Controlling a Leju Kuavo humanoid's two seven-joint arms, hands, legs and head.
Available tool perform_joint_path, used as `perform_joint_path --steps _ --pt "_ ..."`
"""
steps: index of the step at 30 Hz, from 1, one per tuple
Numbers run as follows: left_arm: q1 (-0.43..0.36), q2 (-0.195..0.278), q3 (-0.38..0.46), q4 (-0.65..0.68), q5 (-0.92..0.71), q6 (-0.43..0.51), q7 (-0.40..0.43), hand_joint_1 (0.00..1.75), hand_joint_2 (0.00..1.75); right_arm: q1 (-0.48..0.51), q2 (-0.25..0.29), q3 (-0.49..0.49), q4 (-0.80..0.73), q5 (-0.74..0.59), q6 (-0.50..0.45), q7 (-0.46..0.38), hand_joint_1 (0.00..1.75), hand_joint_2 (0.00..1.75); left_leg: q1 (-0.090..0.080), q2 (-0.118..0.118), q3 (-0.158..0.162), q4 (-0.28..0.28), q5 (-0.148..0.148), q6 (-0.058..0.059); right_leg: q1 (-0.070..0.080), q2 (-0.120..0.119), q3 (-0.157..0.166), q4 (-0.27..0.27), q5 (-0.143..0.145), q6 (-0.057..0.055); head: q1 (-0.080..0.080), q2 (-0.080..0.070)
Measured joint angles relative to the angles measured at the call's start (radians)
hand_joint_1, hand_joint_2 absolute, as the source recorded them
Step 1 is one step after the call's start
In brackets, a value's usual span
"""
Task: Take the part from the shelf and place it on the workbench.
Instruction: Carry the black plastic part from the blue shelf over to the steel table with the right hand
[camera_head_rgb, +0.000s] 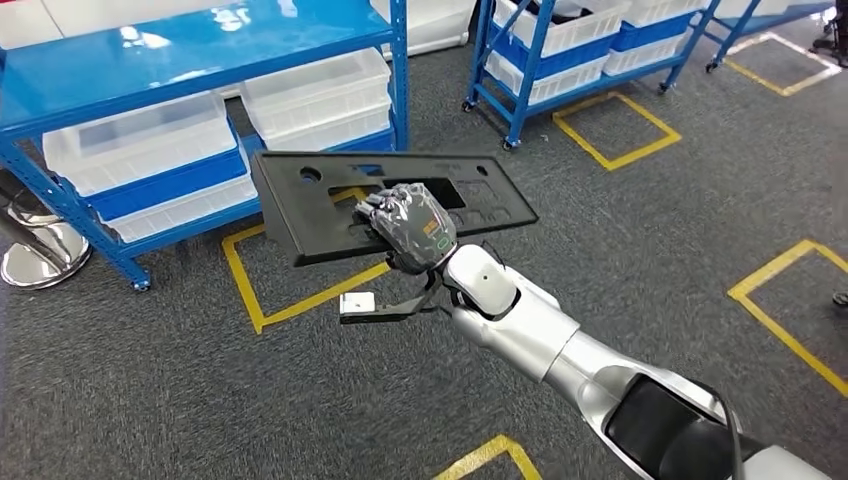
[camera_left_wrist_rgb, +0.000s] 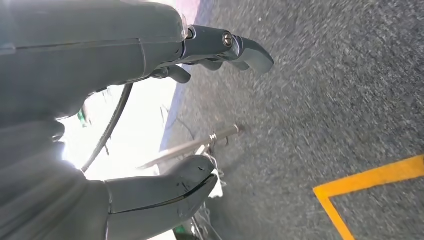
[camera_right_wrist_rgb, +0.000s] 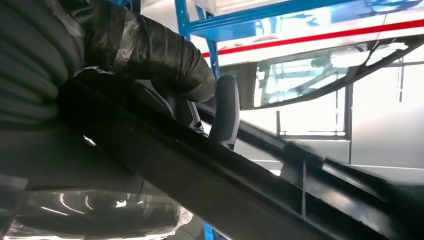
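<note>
Head view: right hand (camera_head_rgb: 408, 228) at frame centre, fingers wrapped over the near long edge of the part (camera_head_rgb: 392, 203), a flat black rectangular panel with a large rectangular cutout and small round holes. Panel held tilted in the air above the grey carpeted floor (camera_head_rgb: 150, 400), clear of the shelf (camera_head_rgb: 190, 45) that stands at 10 o'clock from the hand. Silver right arm (camera_head_rgb: 540, 335) enters from 5 o'clock. Small white-tipped bracket (camera_head_rgb: 357, 305) projects from the wrist toward 8 o'clock, below the panel.

Shelf: blue steel frame, glossy blue top deck, translucent white bins (camera_head_rgb: 140, 140) on the lower tier. Second blue rack (camera_head_rgb: 570, 50) with white bins at 1 o'clock. Yellow tape squares (camera_head_rgb: 615, 128) on the floor; one lies partly under the panel, others at 3 o'clock and 6 o'clock.

Right wrist view: hand (camera_right_wrist_rgb: 150, 65) clamped on the dark edge of the panel (camera_right_wrist_rgb: 210, 185), thumb (camera_right_wrist_rgb: 226, 107) pressed against it; blue shelf uprights (camera_right_wrist_rgb: 182, 17) beyond.

Left wrist view: left hand (camera_left_wrist_rgb: 150, 115) holding nothing, thumb and fingers (camera_left_wrist_rgb: 250, 52) well apart, over grey carpet (camera_left_wrist_rgb: 325, 90) with a yellow tape corner (camera_left_wrist_rgb: 350, 187) nearby.
</note>
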Motion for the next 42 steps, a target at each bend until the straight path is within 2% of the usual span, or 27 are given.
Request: perform_joint_path --steps 2,3,4,5,7,9,11,13,15,16,17,18,19,20,22,24,26,27,29,31,32,33,34,36,38,39,42 --pt "0.003 0.000 0.000 0.000 0.001 -0.001 -0.001 0.00 1.75 0.002 0.000 0.000 0.001 0.005 0.001 0.001 1.75 1.75 -0.002 0.026 -0.009 0.005 0.001 0.000 -0.006 -0.027 -0.046 0.115 -0.049 0.008 0.000 0.000" --pt "0.003 0.000 0.000 0.000 0.002 -0.002 -0.002 0.00 1.75 0.003 0.000 0.000 0.001 0.011 0.001 0.002 1.75 1.75 -0.002 0.038 -0.013 0.009 0.001 0.000 -0.009 -0.031 -0.047 0.129 -0.050 0.011 0.000 0.000" --pt "0.003 0.000 0.000 0.000 0.005 -0.004 -0.003 0.00 1.75 0.003 -0.001 0.000 0.001 0.018 0.001 0.004 1.75 1.75 -0.002 0.049 -0.016 0.012 0.000 -0.001 -0.011 -0.035 -0.027 0.104 -0.033 0.012 0.001 0.000" --pt "0.003 -0.001 0.000 0.000 0.007 -0.005 -0.003 0.00 1.75 0.000 -0.001 0.000 0.001 0.024 0.001 0.006 1.75 1.75 -0.002 0.061 -0.017 0.016 -0.001 -0.004 -0.012 -0.046 0.012 0.043 -0.005 0.012 0.001 0.000" --pt "0.003 -0.001 0.000 0.000 0.010 -0.008 -0.003 0.00 1.75 -0.008 -0.002 0.000 0.001 0.037 0.001 0.007 1.75 1.75 -0.005 0.081 -0.018 0.022 -0.005 -0.011 -0.005 -0.087 0.086 -0.084 0.029 0.001 0.001 0.000" --pt "0.002 0.001 0.000 0.000 0.010 -0.010 -0.003 0.00 1.75 -0.014 -0.003 0.000 0.001 0.047 0.000 0.008 1.75 1.75 -0.010 0.099 -0.016 0.023 -0.006 -0.022 0.004 -0.104 0.108 -0.132 0.033 -0.013 0.000 0.000" --pt "-0.001 0.002 0.000 0.000 0.010 -0.011 -0.003 0.00 1.75 -0.016 -0.005 0.000 0.001 0.052 0.000 0.009 1.75 1.75 -0.010 0.116 -0.014 0.022 -0.007 -0.035 0.004 -0.080 0.105 -0.135 0.042 -0.025 0.000 0.000" --pt "-0.003 0.002 0.000 0.000 0.010 -0.012 -0.003 0.00 1.75 -0.019 -0.006 0.000 0.001 0.055 0.000 0.011 1.75 1.75 -0.005 0.089 -0.023 0.048 -0.032 -0.046 -0.001 -0.059 0.103 -0.142 0.051 -0.039 0.000 0.000" --pt "-0.002 0.003 0.000 0.000 0.010 -0.012 -0.003 0.00 1.75 -0.021 -0.006 0.000 0.001 0.056 0.000 0.014 1.75 1.75 -0.001 0.029 -0.067 0.154 -0.097 -0.053 -0.004 -0.039 0.099 -0.145 0.058 -0.050 0.000 0.000" --pt "0.001 0.003 0.000 0.000 0.011 -0.012 -0.004 0.00 1.75 -0.021 -0.006 0.000 0.001 0.056 0.000 0.016 1.75 1.75 0.000 0.011 -0.100 0.225 -0.130 -0.054 -0.003 -0.027 0.095 -0.145 0.061 -0.053 0.000 0.000" --pt "0.003 0.003 0.000 0.000 0.011 -0.012 -0.004 0.00 1.75 -0.020 -0.006 0.000 0.002 0.056 0.000 0.018 1.75 1.75 0.000 0.003 -0.128 0.284 -0.151 -0.054 -0.001 -0.014 0.092 -0.144 0.063 -0.054 0.000 0.000" --pt "0.005 0.003 0.000 0.000 0.011 -0.012 -0.004 0.00 1.75 -0.019 -0.006 0.000 0.003 0.056 0.000 0.018 1.75 1.75 0.000 0.000 -0.142 0.312 -0.152 -0.052 0.001 0.000 0.089 -0.142 0.065 -0.055 0.000 0.000" --pt "0.006 0.003 0.000 0.000 0.011 -0.012 -0.004 0.00 1.75 -0.018 -0.006 0.000 0.004 0.056 0.000 0.019 1.75 1.75 -0.001 -0.002 -0.136 0.298 -0.132 -0.049 0.002 0.015 0.087 -0.140 0.067 -0.054 0.000 0.000" --pt "0.006 0.003 0.000 0.000 0.011 -0.012 -0.004 0.00 1.75 -0.018 -0.006 0.001 0.004 0.057 0.000 0.019 1.75 1.75 -0.001 -0.009 -0.110 0.245 -0.097 -0.044 0.003 0.029 0.086 -0.138 0.068 -0.052 0.000 0.000" --pt "0.005 0.005 0.000 0.000 0.010 -0.012 -0.004 0.00 1.75 -0.020 -0.006 0.001 0.004 0.059 0.000 0.021 1.75 1.75 -0.001 -0.048 -0.043 0.103 -0.037 -0.031 0.004 0.054 0.083 -0.133 0.070 -0.048 0.000 0.000" --pt "0.002 0.006 0.000 0.000 0.011 -0.012 -0.003 0.00 1.75 -0.023 -0.006 0.001 0.004 0.064 0.001 0.021 1.75 1.75 -0.003 -0.073 -0.012 0.033 -0.022 -0.024 0.000 0.075 0.075 -0.132 0.076 -0.037 0.000 0.000" --pt "0.000 0.007 -0.001 -0.001 0.013 -0.011 -0.002 0.00 1.75 -0.025 -0.007 0.001 0.004 0.071 0.002 0.022 1.75 1.75 -0.005 -0.056 -0.007 0.023 -0.017 -0.020 -0.003 0.096 0.069 -0.137 0.085 -0.022 0.000 0.000" --pt "-0.002 0.007 -0.001 -0.001 0.015 -0.011 -0.002 0.00 1.75 -0.025 -0.009 0.002 0.004 0.075 0.003 0.023 1.75 1.75 -0.004 -0.043 -0.004 0.015 -0.011 -0.016 -0.003 0.089 0.066 -0.136 0.085 -0.016 0.000 0.000" --pt "-0.003 0.006 -0.001 -0.001 0.019 -0.011 -0.001 0.00 1.75 -0.031 -0.011 0.002 0.004 0.087 0.004 0.025 1.75 1.75 0.001 -0.017 0.000 -0.002 0.002 -0.007 0.001 0.037 0.043 -0.092 0.052 -0.006 0.001 0.000" --pt "-0.001 0.006 -0.002 -0.002 0.021 -0.011 -0.001 0.00 1.75 -0.038 -0.010 0.003 0.005 0.097 0.006 0.029 1.75 1.75 0.000 0.008 -0.003 -0.005 0.006 -0.002 -0.003 -0.015 -0.013 0.027 -0.015 0.004 0.001 0.000" --pt "0.000 0.006 -0.002 -0.002 0.023 -0.011 -0.001 0.00 1.75 -0.039 -0.010 0.004 0.006 0.103 0.008 0.032 1.75 1.75 0.000 0.022 -0.005 -0.005 0.006 -0.002 -0.007 -0.024 -0.040 0.089 -0.040 0.009 0.001 0.000" --pt "0.001 0.006 -0.003 -0.002 0.025 -0.012 -0.001 0.00 1.75 -0.039 -0.010 0.005 0.007 0.108 0.011 0.036 1.75 1.75 0.000 0.035 -0.006 -0.004 0.006 -0.003 -0.011 -0.028 -0.055 0.126 -0.049 0.014 0.001 0.000" --pt "0.001 0.006 -0.003 -0.002 0.027 -0.013 -0.001 0.00 1.75 -0.039 -0.010 0.007 0.008 0.113 0.014 0.039 1.75 1.75 0.001 0.047 -0.007 -0.003 0.005 -0.004 -0.015 -0.032 -0.050 0.125 -0.040 0.018 0.002 0.000" --pt "0.000 0.004 -0.004 -0.004 0.029 -0.014 -0.001 0.00 1.75 -0.047 -0.011 0.012 0.010 0.124 0.021 0.042 1.75 1.75 0.003 0.069 -0.007 0.004 0.001 -0.011 -0.020 -0.056 0.018 0.013 0.014 0.022 0.002 0.000" --pt "0.000 0.005 -0.004 -0.005 0.029 -0.016 -0.001 0.00 1.75 -0.064 -0.011 0.017 0.010 0.132 0.028 0.042 1.75 1.75 -0.002 0.089 -0.009 0.013 -0.007 -0.024 -0.014 -0.095 0.081 -0.100 0.047 0.013 0.001 0.000" --pt "-0.001 0.005 -0.005 -0.005 0.029 -0.016 0.000 0.00 1.75 -0.074 -0.012 0.021 0.011 0.136 0.032 0.042 1.75 1.75 -0.004 0.098 -0.008 0.017 -0.010 -0.031 -0.010 -0.104 0.093 -0.124 0.051 0.006 0.001 0.000" --pt "-0.008 0.006 -0.008 -0.006 0.028 -0.019 0.002 0.00 1.75 -0.102 -0.013 0.030 0.013 0.150 0.051 0.041 1.75 1.75 -0.004 0.119 -0.003 0.018 -0.016 -0.050 -0.008 -0.074 0.086 -0.131 0.055 -0.017 0.001 0.000"
